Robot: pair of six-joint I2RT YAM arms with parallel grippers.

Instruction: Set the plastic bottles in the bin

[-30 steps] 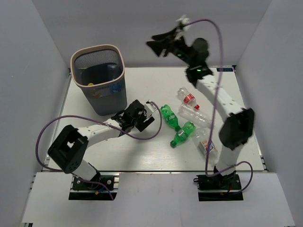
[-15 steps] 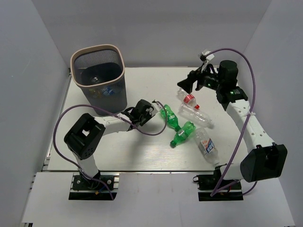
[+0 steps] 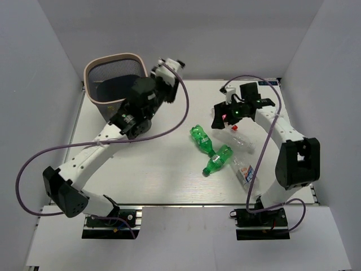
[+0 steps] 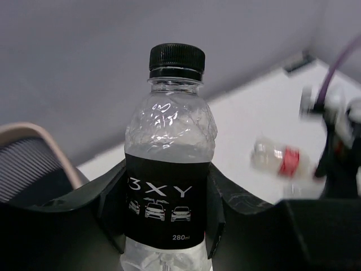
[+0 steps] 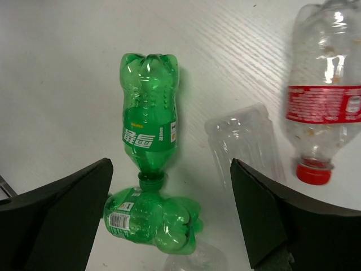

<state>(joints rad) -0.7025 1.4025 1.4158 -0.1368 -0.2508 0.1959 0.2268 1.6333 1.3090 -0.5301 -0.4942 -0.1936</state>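
My left gripper [image 3: 165,72] is raised beside the right rim of the bin [image 3: 96,68], shut on a clear bottle with a black label [image 4: 168,197] and a black cap, held upright. The bin's beige rim [image 4: 34,132] shows at the left of the left wrist view. My right gripper [image 5: 171,169] hangs open over two green bottles [image 5: 149,124] [image 5: 152,217] lying neck to side on the table. An unlabelled clear bottle [image 5: 245,144] and a red-labelled clear bottle [image 5: 324,96] lie beside them. The top view also shows the green bottles [image 3: 201,138] [image 3: 217,160].
One more clear bottle with a blue and red label [image 3: 243,172] lies near the right arm's base side. The white table [image 3: 158,175] is walled in by grey panels. Purple cables loop from both arms.
The left arm has lifted from the table near the green bottles up to the bin's rim, carrying the black-labelled bottle. The right arm has swung down over the bottle cluster and its jaws have opened.
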